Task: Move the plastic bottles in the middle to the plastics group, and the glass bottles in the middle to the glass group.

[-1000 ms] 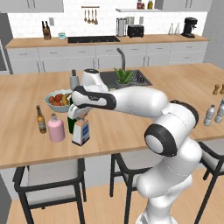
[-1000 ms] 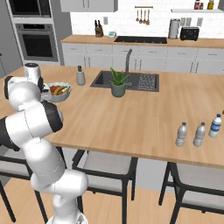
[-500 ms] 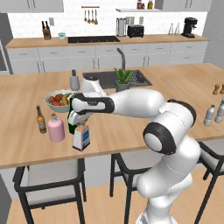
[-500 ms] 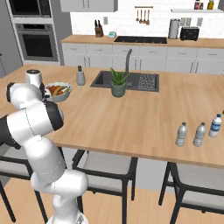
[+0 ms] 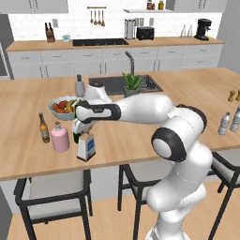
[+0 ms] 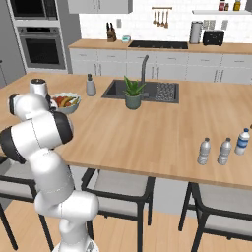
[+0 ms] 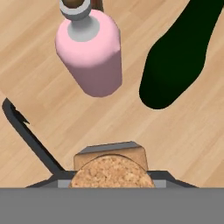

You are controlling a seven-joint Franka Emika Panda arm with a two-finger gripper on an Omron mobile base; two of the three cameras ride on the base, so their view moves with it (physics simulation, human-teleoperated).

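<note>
My gripper (image 5: 85, 132) is shut on the tan stopper end of the squarish clear glass bottle with a blue label (image 5: 86, 147). The bottle hangs upright at or just above the counter, and contact is unclear. Left of it stand the pink flask (image 5: 60, 137) and the brown beer bottle (image 5: 44, 128) of the glass group. The dark green wine bottle (image 5: 76, 137) stands just behind, mostly hidden by my hand. In the hand view the cork stopper (image 7: 111, 171) sits at the bottom, with the pink flask (image 7: 94, 52) and the green bottle (image 7: 177, 57) beyond it. Three pale plastic bottles (image 6: 225, 151) stand together at the far right.
A fruit bowl (image 5: 63, 107) and a grey shaker (image 5: 79, 86) stand behind the glass group. A potted plant (image 5: 131, 82) sits by the sink (image 5: 110, 84). Two small brown shakers (image 5: 231, 95) stand at the right end. The counter's front edge and a stool (image 5: 51, 185) lie close below the held bottle.
My gripper has brought the blue-labelled bottle down and slightly nearer the counter's front edge, beside the pink flask. Nothing else has moved.
</note>
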